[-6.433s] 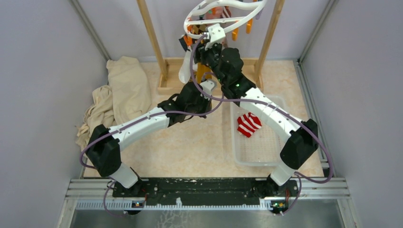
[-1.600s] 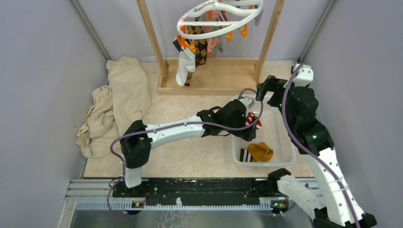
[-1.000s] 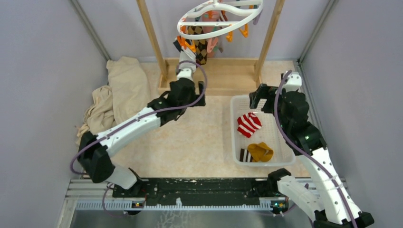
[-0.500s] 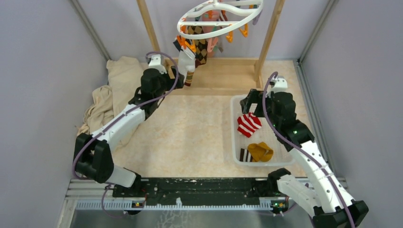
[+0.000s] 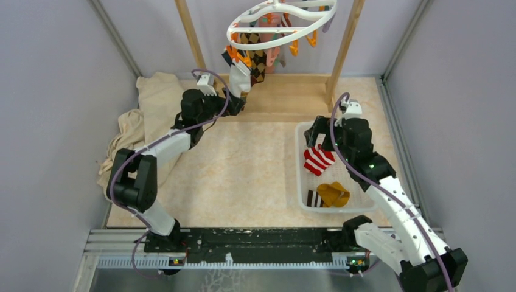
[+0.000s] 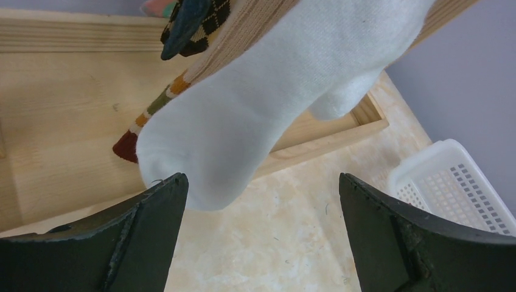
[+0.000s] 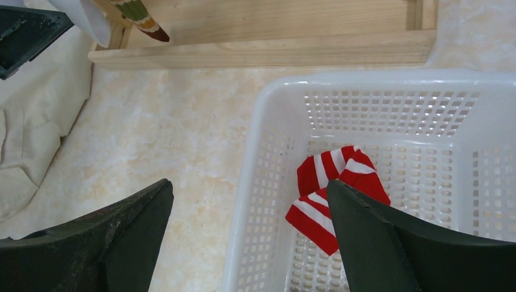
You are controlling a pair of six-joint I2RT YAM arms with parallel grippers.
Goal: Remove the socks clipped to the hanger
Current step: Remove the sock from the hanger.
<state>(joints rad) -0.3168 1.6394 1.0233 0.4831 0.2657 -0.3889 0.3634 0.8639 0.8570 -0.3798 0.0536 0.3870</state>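
Lined up on the white sock (image 6: 274, 85)
Left end effector (image 6: 261, 185) is spread wide so I can close on the toe.

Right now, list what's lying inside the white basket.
Inside the white basket: a red-white striped sock and a mustard yellow sock with a dark striped piece beside it. The right arm hides the basket's far right part.

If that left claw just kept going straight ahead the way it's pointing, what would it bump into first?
Most likely the white sock: its toe hangs right ahead of the open left gripper, though exact depth is hard to judge.
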